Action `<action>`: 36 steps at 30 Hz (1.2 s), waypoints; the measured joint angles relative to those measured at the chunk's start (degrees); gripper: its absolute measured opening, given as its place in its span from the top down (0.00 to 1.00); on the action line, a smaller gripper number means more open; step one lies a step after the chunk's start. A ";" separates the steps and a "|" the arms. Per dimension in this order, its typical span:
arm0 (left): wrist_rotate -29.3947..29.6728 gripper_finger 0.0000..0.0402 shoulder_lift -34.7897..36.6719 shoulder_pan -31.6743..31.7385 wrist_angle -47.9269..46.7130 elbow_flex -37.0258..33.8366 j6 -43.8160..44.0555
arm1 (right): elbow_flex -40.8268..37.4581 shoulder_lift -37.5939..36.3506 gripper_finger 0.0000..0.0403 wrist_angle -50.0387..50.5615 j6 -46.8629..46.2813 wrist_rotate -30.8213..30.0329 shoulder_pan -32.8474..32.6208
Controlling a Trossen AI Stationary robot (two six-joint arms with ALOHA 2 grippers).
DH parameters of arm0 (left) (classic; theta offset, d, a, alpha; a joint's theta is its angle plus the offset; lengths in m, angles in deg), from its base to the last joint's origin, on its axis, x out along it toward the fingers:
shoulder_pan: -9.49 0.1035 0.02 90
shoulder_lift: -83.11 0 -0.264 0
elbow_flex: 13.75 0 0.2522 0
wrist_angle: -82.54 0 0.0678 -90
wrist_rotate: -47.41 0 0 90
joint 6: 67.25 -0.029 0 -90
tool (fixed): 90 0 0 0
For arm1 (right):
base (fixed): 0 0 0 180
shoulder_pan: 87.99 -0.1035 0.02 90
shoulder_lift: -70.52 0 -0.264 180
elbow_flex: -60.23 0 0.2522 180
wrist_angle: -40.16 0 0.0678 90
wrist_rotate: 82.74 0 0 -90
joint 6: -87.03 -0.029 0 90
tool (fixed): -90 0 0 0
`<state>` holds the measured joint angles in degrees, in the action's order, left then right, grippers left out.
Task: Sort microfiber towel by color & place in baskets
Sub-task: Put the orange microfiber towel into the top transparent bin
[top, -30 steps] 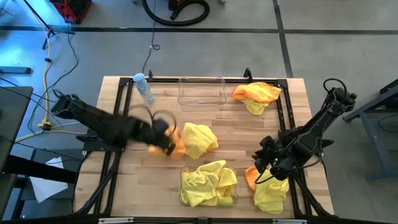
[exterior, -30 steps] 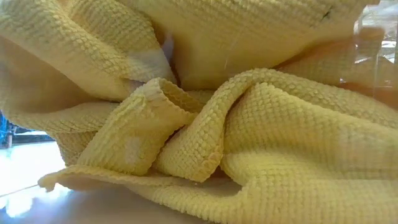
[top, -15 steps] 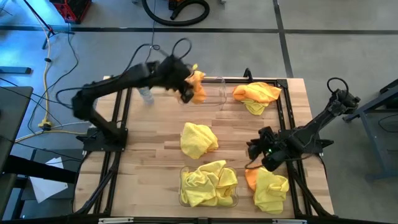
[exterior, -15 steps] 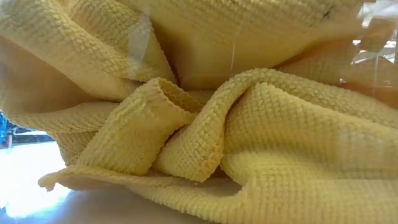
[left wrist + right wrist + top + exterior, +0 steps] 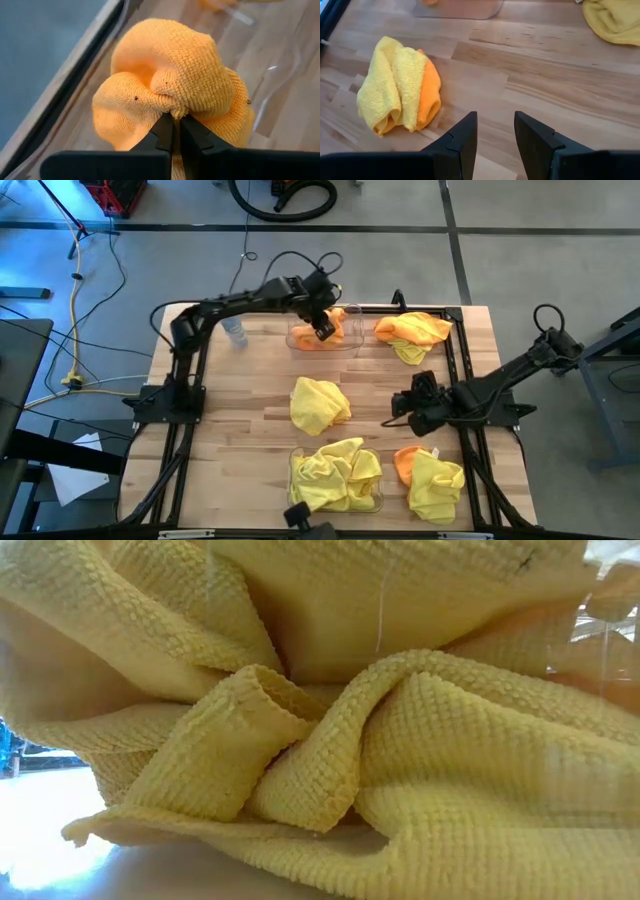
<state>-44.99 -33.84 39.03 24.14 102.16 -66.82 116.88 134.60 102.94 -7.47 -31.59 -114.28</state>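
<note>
From above, we see the left gripper (image 5: 322, 330) reaching across the far edge of the worktop (image 5: 240, 395), holding an orange towel (image 5: 335, 325) directly over the far clear basket (image 5: 324, 330), so the release depends on the towel hanging inside the basket's walls rather than over its rim. The near basket (image 5: 336, 480) already holds yellow towels (image 5: 335, 472). A loose yellow towel (image 5: 319, 404) lies mid-worktop, to the left of the right gripper (image 5: 410, 408); a yellow-and-orange pile (image 5: 428, 480) sits at the near right and another mixed pile (image 5: 412, 332) at the far right. A small water bottle (image 5: 231, 322) stands to the left of the far basket. We judge the right arm nearer to the middle towel.

The low view is filled by yellow towel cloth (image 5: 330, 740) pressed close to the lens; it tells us nothing of either gripper.

The left wrist view shows what the overhead cannot: the gripper's fingers (image 5: 165, 132) are pinched tight on a fold of the orange towel (image 5: 172, 80), with the basket's clear wall (image 5: 280, 85) below it.

The right wrist view shows that gripper (image 5: 492, 131) with its fingers spread and empty above bare wood, and takes in the yellow-and-orange pile at the near right.
</note>
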 joint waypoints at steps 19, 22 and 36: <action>2.50 0.65 -1.92 -0.30 -5.98 6.63 -7.32 | 0.00 0.00 0.69 0.08 0.92 0.29 4.78; 2.60 0.64 -1.83 -0.41 -8.25 9.62 -6.62 | 0.00 -0.02 0.69 0.09 3.53 -0.05 6.15; -1.38 0.67 4.07 -9.98 -18.66 10.29 -1.79 | 0.02 -0.02 0.69 9.62 23.31 6.19 16.13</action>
<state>-46.36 -29.77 29.04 5.48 112.45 -68.61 116.90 134.57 112.56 15.84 -25.41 -98.15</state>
